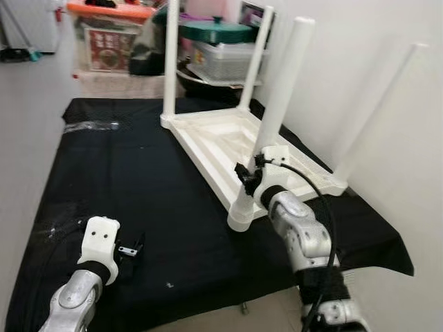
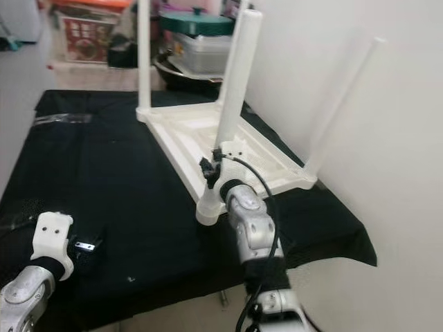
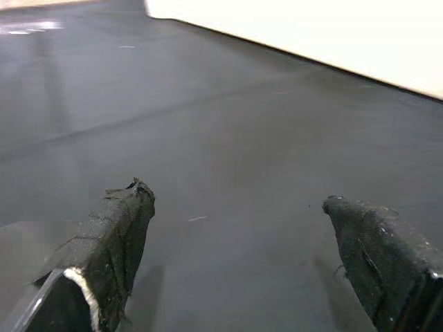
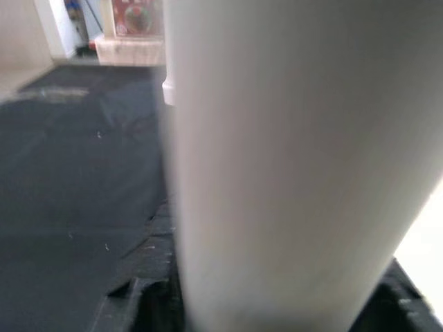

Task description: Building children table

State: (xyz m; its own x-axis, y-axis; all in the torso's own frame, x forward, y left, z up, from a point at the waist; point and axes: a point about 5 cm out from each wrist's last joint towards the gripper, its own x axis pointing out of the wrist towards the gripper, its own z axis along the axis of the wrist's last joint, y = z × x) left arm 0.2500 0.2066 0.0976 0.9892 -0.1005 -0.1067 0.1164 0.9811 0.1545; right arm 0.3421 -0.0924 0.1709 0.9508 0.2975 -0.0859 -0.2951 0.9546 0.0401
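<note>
**Upturned children's table with the right hand at its near leg**

A white plastic children's table (image 1: 228,142) is seen lying upside down on a black cloth (image 1: 138,180) spread over a raised work table, close beside a white wall (image 1: 387,83). Its four white legs are pointed upward. The nearest leg (image 1: 280,97) is set in the corner socket closest to the robot, and the right hand (image 1: 250,181) is placed at the lower part of that leg, just above the socket. In the right wrist view the leg (image 4: 297,159) is shown very close, with the black fingers only glimpsed at its sides; whether they are pressed onto the leg or merely beside it cannot be told.

The right arm is reached forward and up from the lower edge of the head views, its silver forearm bent at the wrist, with a black cable looped over it. The left arm is held low at the robot's left, well apart from the table, with the left hand (image 1: 130,247) lying just above the cloth. In the left wrist view its two black fingers (image 3: 114,249) are shown spread apart with nothing between them, and the table's white edge is seen beyond.

Behind the table, storage boxes (image 1: 111,38) and a lidded container (image 1: 218,48) are stacked; their contents are hard to make out. The far leg by the wall is pale against it and faint.
</note>
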